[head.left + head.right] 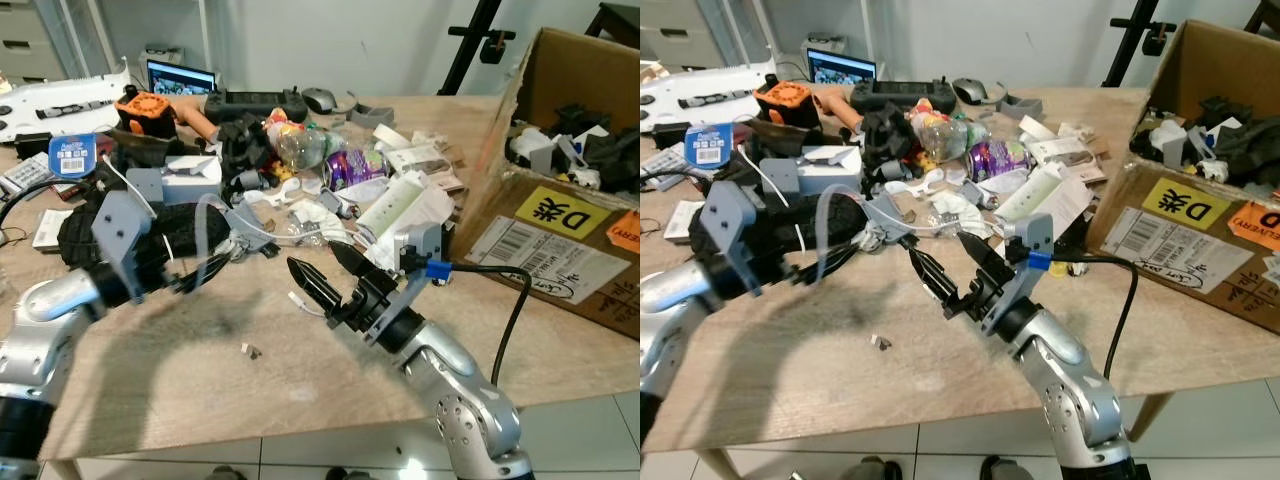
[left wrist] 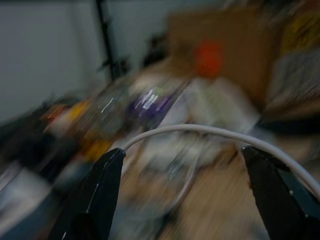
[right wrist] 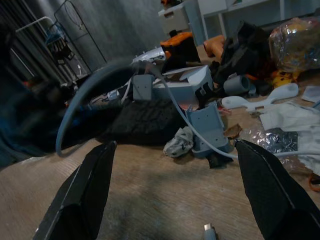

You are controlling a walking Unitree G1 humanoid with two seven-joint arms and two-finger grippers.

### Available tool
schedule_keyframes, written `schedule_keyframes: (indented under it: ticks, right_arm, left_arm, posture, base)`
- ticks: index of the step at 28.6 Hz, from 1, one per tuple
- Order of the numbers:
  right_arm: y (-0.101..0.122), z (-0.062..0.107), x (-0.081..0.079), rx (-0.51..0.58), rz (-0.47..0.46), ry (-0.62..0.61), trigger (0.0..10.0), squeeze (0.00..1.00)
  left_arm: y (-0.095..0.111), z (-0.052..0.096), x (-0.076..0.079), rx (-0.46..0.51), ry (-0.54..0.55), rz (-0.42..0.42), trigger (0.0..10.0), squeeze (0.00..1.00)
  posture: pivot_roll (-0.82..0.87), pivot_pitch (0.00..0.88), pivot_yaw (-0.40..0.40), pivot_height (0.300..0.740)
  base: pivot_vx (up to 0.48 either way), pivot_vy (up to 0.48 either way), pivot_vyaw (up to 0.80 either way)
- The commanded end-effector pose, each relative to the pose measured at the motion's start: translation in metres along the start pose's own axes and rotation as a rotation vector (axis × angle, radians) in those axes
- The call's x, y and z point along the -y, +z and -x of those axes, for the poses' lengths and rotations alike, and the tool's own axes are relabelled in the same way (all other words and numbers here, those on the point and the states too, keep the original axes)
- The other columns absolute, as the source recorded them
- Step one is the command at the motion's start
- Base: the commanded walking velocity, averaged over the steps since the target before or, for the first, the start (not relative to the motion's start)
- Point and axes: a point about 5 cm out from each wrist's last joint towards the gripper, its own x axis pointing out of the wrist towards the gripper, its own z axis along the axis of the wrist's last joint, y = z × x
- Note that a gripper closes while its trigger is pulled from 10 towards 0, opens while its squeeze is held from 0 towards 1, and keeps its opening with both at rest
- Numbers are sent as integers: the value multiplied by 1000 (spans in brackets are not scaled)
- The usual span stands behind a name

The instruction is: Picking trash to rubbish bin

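Observation:
A heap of trash covers the back of the wooden table: a crushed clear bottle, a purple wrapper, white papers and a white tube. A grey-white cable loops up from a grey adapter. My left gripper is open, and the cable arches across between its spread fingers in the blurred left wrist view. My right gripper is open well above the table, pointing at the cable and adapter. A tiny scrap lies on bare wood.
An open cardboard box holding assorted items lies at the table's right. A black shoe, a laptop, an orange device and a black controller crowd the left and back. A black cable trails from my right wrist.

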Motion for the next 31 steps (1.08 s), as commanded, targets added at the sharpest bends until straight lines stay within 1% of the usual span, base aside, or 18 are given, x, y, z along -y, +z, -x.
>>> schedule_keyframes:
  ticks: [1, 3, 5, 6, 7, 8, 10, 11, 13, 15, 17, 19, 22, 26, 28, 29, 30, 31]
  right_arm:
    - [-1, 1, -2, -8, -7, 4, 10000, 0]
    - [-1, 1, -2, -8, -8, 4, 10000, 0]
    - [-2, -1, -2, -12, -7, 8, 10000, 0]
    - [-2, -2, -4, -13, -6, 15, 10000, 0]
    - [-2, -2, -4, -13, -6, 15, 10000, 0]
    - [-2, -2, -5, -12, -6, 19, 10000, 0]
    - [-1, -5, -7, -8, -7, 25, 10000, 0]
    - [-1, -5, -7, -7, -8, 27, 10000, 0]
    - [-2, -5, -9, -5, -9, 30, 10000, 0]
    - [-1, -4, -9, -4, -9, 30, 10000, 0]
    - [-1, -5, -9, -4, -12, 29, 10000, 0]
    - [-2, -6, -8, -5, -15, 29, 10000, 0]
    - [-3, -5, -9, -3, -26, 22, 10000, 0]
    - [-4, -7, -7, -1, -37, 13, 10000, 0]
    - [-5, -8, -7, 6, -59, 3, 10000, 0]
    - [-6, -9, -7, 18, -91, -5, 10000, 0]
    - [-8, -9, -6, 29, -158, -19, 10000, 0]
    - [-9, -8, -5, 28, -179, -21, 10000, 0]
  left_arm:
    - [11, -18, 15, 70, -45, 30, 10000, 0]
    - [18, -33, 24, 127, -68, 49, 10000, 0]
    - [21, -49, 32, 146, -86, 39, 10000, 0]
    - [25, -63, 42, 167, -105, 51, 10000, 0]
    - [25, -63, 42, 167, -105, 51, 10000, 0]
    - [28, -67, 47, 171, -114, 67, 10000, 0]
    - [37, -86, 69, 192, -191, 100, 10000, 0]
    - [35, -88, 76, 174, -213, 84, 10000, 0]
    - [32, -88, 83, 144, -229, 65, 10000, 0]
    - [31, -88, 84, 137, -231, 61, 10000, 0]
    - [24, -84, 76, 96, -201, 38, 10000, 0]
    - [20, -81, 70, 62, -177, 10, 10000, 0]
    - [16, -73, 61, 26, -126, -1, 10000, 0]
    - [14, -70, 58, 8, -105, -15, 10000, 0]
    - [14, -68, 57, 7, -91, -14, 10000, 0]
    - [14, -66, 56, 6, -76, -23, 10000, 0]
    - [12, -61, 47, 0, -34, -51, 10000, 0]
    - [12, -59, 41, -1, 3, -63, 10000, 0]
  posture:
    - [26, 212, -25, 740]
    - [27, 214, -27, 740]
    - [27, 238, -30, 740]
    - [20, 220, -22, 740]
    - [20, 220, -22, 740]
    - [20, 220, -22, 740]
    - [16, 220, -22, 740]
    - [15, 237, -21, 740]
    - [13, 211, -16, 740]
    - [13, 211, -16, 740]
    - [17, 235, -23, 740]
    - [17, 235, -23, 740]
    - [27, 219, -26, 740]
    - [29, 226, -28, 740]
    - [34, 221, -27, 740]
    - [34, 202, -28, 740]
    - [33, 222, -32, 740]
    - [33, 222, -32, 740]
  base:
    - [0, 0, 0]
    - [0, 0, 0]
    - [0, 0, 0]
    - [0, 0, 0]
    - [0, 0, 0]
    - [0, 0, 0]
    - [0, 0, 0]
    - [0, 0, 0]
    - [0, 0, 0]
    - [0, 0, 0]
    - [0, 0, 0]
    - [0, 0, 0]
    - [0, 0, 0]
    - [0, 0, 0]
    - [0, 0, 0]
    - [0, 0, 0]
    - [0, 0, 0]
    - [0, 0, 0]
